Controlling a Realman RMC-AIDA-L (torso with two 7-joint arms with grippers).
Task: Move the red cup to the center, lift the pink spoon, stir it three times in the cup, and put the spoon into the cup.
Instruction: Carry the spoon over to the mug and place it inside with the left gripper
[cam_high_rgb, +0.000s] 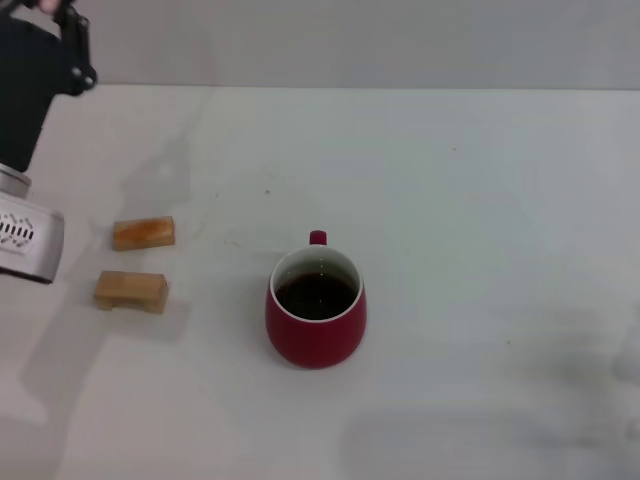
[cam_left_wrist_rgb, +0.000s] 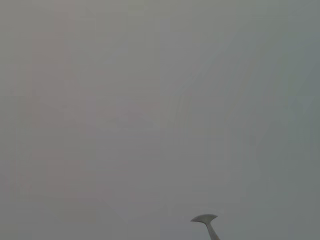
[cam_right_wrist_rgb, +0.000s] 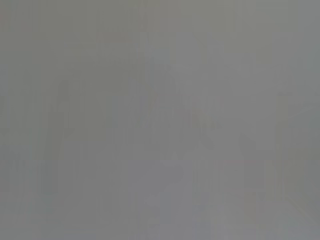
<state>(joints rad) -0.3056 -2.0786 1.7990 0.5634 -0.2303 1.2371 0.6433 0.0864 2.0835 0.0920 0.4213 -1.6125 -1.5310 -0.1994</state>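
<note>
The red cup (cam_high_rgb: 315, 308) stands upright near the middle of the table, dark inside, with its small handle (cam_high_rgb: 318, 237) pointing to the far side. My left arm (cam_high_rgb: 35, 70) is raised at the far left, well away from the cup. The pink spoon shows in the left wrist view, as a grey metal bowl and neck (cam_left_wrist_rgb: 205, 220) held over the bare table. A bit of its pink handle shows at the top left edge of the head view; the left gripper's fingers are out of view. My right gripper is out of view.
Two tan wooden blocks (cam_high_rgb: 143, 232) (cam_high_rgb: 131, 291) lie left of the cup, close under the left arm. The white table (cam_high_rgb: 480, 200) runs to a far edge against a grey wall. The right wrist view shows only a plain grey surface.
</note>
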